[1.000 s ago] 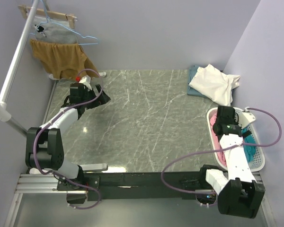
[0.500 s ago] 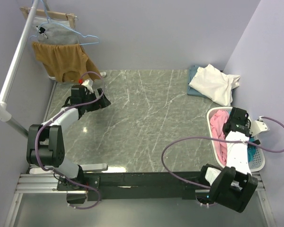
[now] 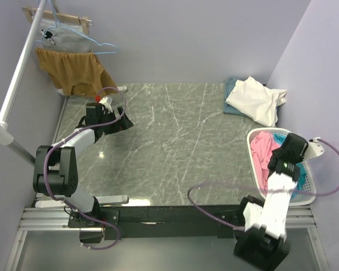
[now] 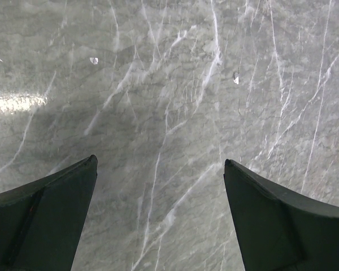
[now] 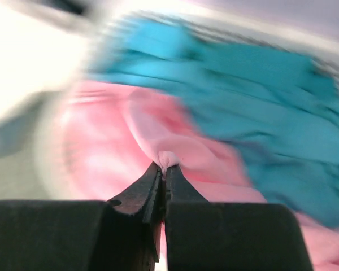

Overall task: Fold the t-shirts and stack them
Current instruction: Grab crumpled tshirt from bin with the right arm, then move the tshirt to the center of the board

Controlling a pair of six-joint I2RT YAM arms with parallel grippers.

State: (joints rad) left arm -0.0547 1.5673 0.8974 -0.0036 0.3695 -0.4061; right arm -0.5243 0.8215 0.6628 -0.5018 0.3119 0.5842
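A white basket [image 3: 308, 194] at the table's right edge holds a light pink t-shirt [image 3: 260, 149] and a teal t-shirt [image 3: 280, 137]. My right gripper [image 3: 289, 153] is down in the basket, shut on a pinched fold of the pink t-shirt [image 5: 101, 152]. The teal t-shirt [image 5: 260, 96] lies just beyond its fingertips [image 5: 152, 175]; this wrist view is blurred by motion. At the back right, a cream-white t-shirt [image 3: 254, 100] lies crumpled on a grey-blue one [image 3: 231, 89]. My left gripper [image 3: 122, 119] hovers at the far left, open, with only marble table [image 4: 169, 101] between its fingers [image 4: 62, 186].
A mustard-brown garment [image 3: 73, 70] and a grey garment [image 3: 68, 38] hang on hangers from a white rack pole [image 3: 20, 68] at the back left. Walls close in behind the table and along its right side, next to the basket.
My right gripper has gone from open to shut on the pink t-shirt. The left arm has barely shifted.
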